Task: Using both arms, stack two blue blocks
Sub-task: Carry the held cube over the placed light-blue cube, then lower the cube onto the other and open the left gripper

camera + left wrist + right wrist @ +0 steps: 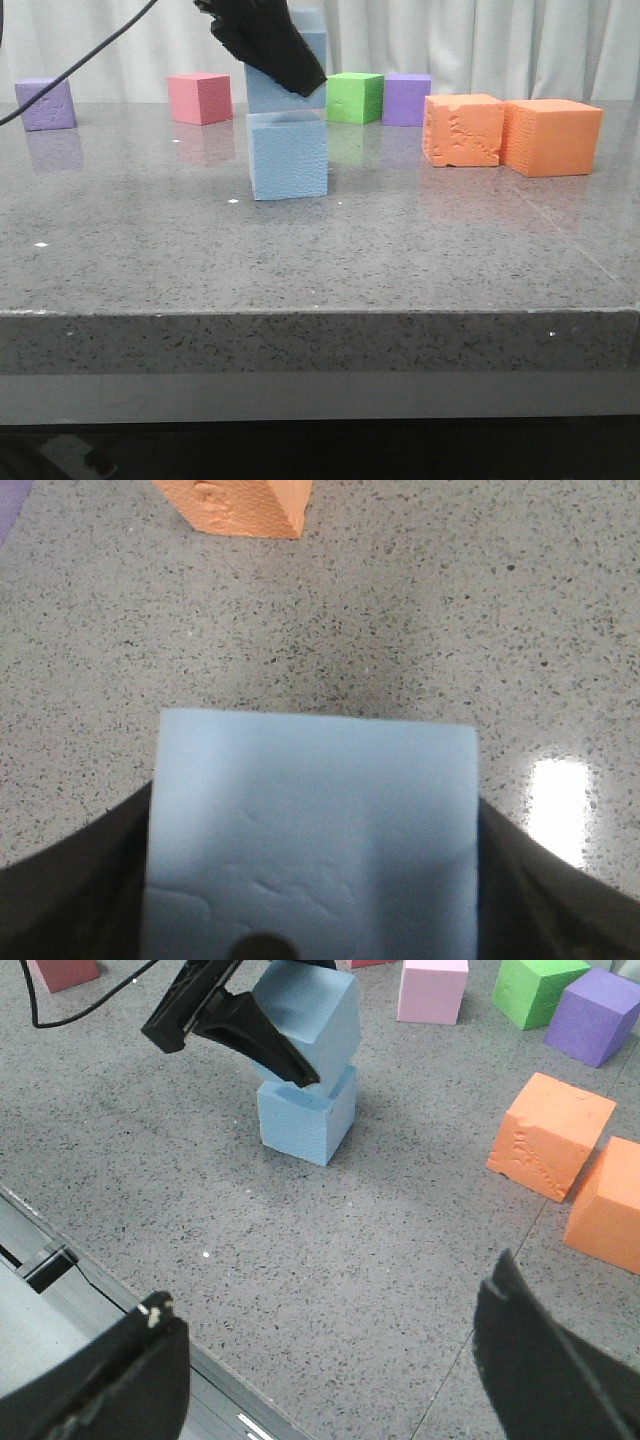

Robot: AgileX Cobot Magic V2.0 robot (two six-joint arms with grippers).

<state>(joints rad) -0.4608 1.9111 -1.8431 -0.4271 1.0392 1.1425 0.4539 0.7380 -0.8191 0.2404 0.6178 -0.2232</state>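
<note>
One pale blue block [288, 156] stands on the grey table [320, 250], left of centre. My left gripper [278, 55] is shut on the second blue block [300, 88] and holds it directly over the first. It is slightly tilted, and I cannot tell whether the two touch. The right wrist view shows the held block [312, 1018] above the lower block [305, 1115], with the left gripper's fingers [250, 1035] on its sides. In the left wrist view the held block [315, 820] fills the space between the fingers. My right gripper [330, 1310] is open and empty near the table's front edge.
Two orange cubes [463, 130] [552, 136] stand at the right. A green cube [355, 97], a purple cube [407, 99], a pink cube [200, 98] and another purple cube [46, 104] line the back. A black cable [80, 60] hangs at the upper left.
</note>
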